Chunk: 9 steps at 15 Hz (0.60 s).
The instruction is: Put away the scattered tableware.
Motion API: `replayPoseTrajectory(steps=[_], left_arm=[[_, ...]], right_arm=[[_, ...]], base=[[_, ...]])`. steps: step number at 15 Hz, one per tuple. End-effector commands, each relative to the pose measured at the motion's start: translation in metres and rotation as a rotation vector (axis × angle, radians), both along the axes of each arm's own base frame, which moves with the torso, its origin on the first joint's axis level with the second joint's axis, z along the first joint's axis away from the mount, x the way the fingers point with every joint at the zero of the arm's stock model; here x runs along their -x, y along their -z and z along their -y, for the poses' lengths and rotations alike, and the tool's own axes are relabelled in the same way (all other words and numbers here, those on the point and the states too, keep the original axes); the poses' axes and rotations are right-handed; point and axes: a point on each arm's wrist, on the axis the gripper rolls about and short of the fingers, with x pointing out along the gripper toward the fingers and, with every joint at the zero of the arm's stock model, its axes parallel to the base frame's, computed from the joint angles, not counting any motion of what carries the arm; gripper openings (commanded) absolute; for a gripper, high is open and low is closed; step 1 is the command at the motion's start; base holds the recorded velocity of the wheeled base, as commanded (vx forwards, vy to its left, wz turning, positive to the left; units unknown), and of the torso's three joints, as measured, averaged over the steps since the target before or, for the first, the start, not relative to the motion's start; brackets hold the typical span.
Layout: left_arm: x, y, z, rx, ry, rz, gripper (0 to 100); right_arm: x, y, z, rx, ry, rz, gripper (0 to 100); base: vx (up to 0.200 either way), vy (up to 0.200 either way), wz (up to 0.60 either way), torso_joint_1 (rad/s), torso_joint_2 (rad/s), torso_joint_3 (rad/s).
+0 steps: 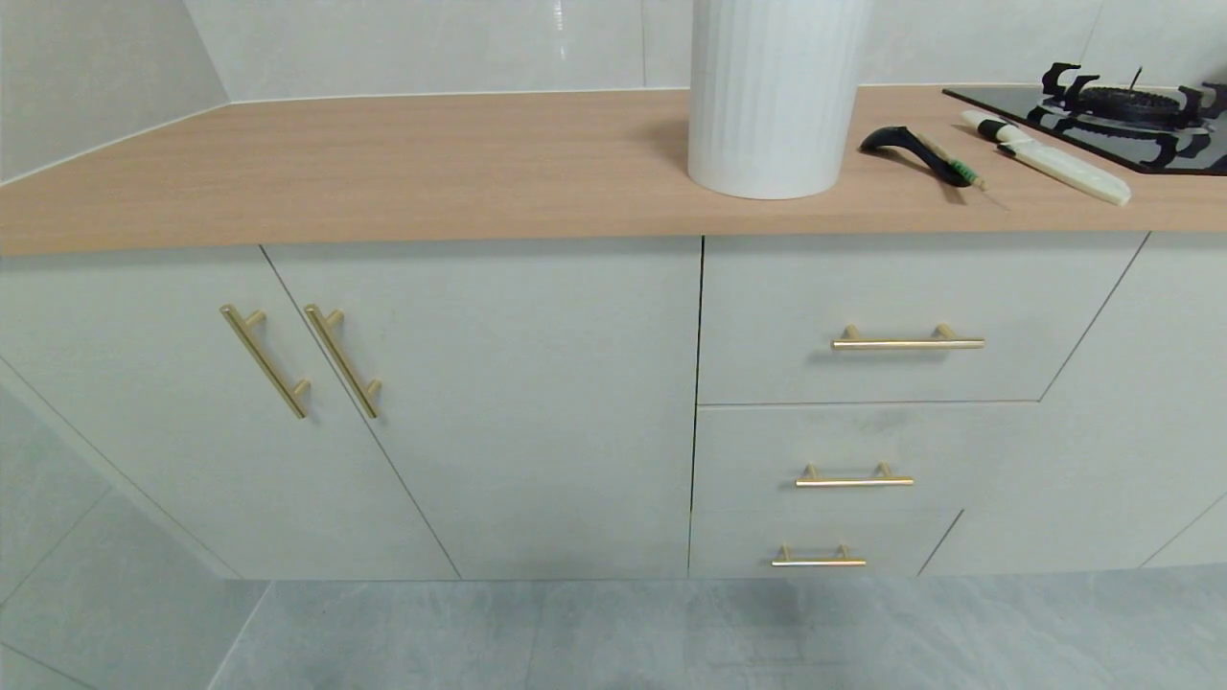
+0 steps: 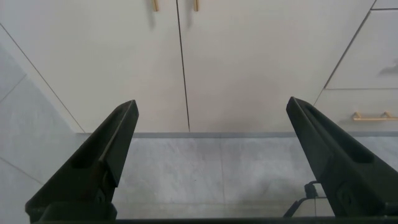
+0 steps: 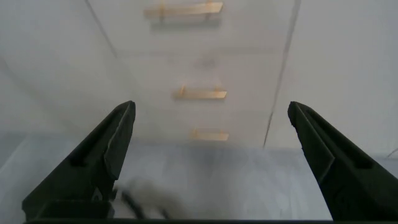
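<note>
Two grippers low in front of the cabinet: how do they stand?

Both are spread wide with nothing between the fingers. The left gripper (image 2: 210, 104) faces the seam of the cupboard doors (image 2: 249, 62), with floor (image 2: 205, 168) below it. The right gripper (image 3: 210, 106) faces the stack of drawers (image 3: 205, 62).

And the tableware?

Well above both of them, up on the countertop (image 1: 383, 163). A black-handled utensil (image 1: 920, 153) and a white-bladed knife (image 1: 1050, 158) lie side by side, not touching, on the right gripper's side. They sit between a white ribbed canister (image 1: 772, 96) and the gas hob (image 1: 1122, 110).

What could go wrong?

I judge the reach to be the risk. Both pieces lie flat, so fingers coming down may skid on the wood and push them rather than pinch them. The knife's tip lies near the counter edge and could be nudged off. An arm rising from down there could also clip the counter's lip or the top drawer handle (image 1: 908, 341), and a wide swing could knock the canister.

What does each view give you?

The head view gives the countertop and everything on it. The wrist views give the finger spread and the cabinet fronts. The right one looks at three brass drawer handles (image 3: 200, 94), the left one at the door seam.
</note>
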Motion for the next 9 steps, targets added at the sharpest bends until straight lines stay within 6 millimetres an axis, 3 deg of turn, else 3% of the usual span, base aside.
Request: replayPoseTrajectory(steps=[1, 7, 9], left_arm=[[0.000, 0.000, 0.000, 0.000, -0.001, 0.000, 100], [0.000, 0.000, 0.000, 0.000, -0.001, 0.000, 100], [0.000, 0.000, 0.000, 0.000, -0.001, 0.000, 100]], right_arm=[[-0.089, 0.013, -0.017, 0.030, -0.121, -0.398, 100], [-0.170, 0.036, -0.030, 0.059, -0.130, -0.456, 100], [-0.211, 0.058, -0.037, 0.064, -0.125, -0.468, 100]], base=[[0.000, 0.000, 0.00, 0.000, 0.00, 0.000], [0.000, 0.000, 0.00, 0.000, 0.00, 0.000], [0.000, 0.000, 0.00, 0.000, 0.00, 0.000]])
